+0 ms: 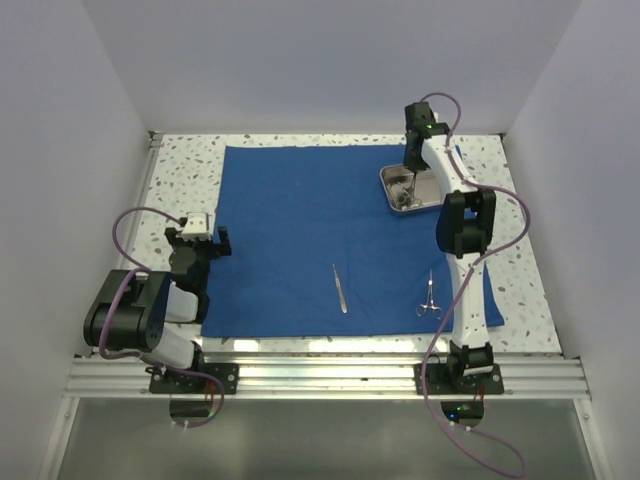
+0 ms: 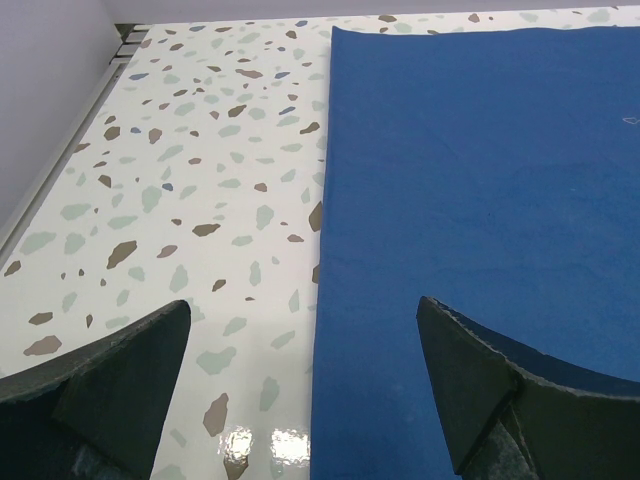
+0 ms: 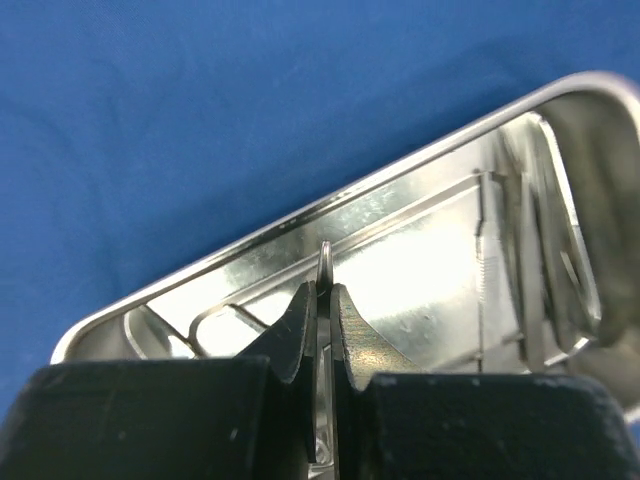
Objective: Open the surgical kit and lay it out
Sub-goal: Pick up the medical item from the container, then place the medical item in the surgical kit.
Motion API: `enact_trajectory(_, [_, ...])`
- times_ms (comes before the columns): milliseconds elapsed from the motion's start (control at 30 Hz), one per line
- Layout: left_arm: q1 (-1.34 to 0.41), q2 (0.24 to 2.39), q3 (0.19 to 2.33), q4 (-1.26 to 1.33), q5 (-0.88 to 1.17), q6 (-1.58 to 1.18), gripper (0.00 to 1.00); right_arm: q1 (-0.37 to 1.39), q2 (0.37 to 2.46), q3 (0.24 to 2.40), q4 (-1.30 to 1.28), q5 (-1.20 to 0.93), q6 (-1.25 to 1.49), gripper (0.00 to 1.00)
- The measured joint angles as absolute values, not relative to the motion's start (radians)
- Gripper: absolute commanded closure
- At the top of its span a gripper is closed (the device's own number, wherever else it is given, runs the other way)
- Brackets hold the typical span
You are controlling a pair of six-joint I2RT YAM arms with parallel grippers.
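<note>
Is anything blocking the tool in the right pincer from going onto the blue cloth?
Nothing visible does. The right pincer holds a thin steel tool at the tray; only the tray's low rim lies between it and the open cloth beside the tweezers.

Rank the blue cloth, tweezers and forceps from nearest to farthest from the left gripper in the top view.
1. Blue cloth: its left edge lies right beside the left gripper.
2. Tweezers: mid-cloth, toward the near edge.
3. Forceps: farther right, by the right arm.
</note>
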State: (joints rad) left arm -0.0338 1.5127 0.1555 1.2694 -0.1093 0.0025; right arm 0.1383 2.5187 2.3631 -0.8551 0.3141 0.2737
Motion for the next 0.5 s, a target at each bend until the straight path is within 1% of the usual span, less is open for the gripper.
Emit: enact_trajectory(500, [-0.034,1.513,0.155,1.269,-0.109,0.002,0.00,0.139,2.287,2.339,-0.838,0.377,0.258,1.00])
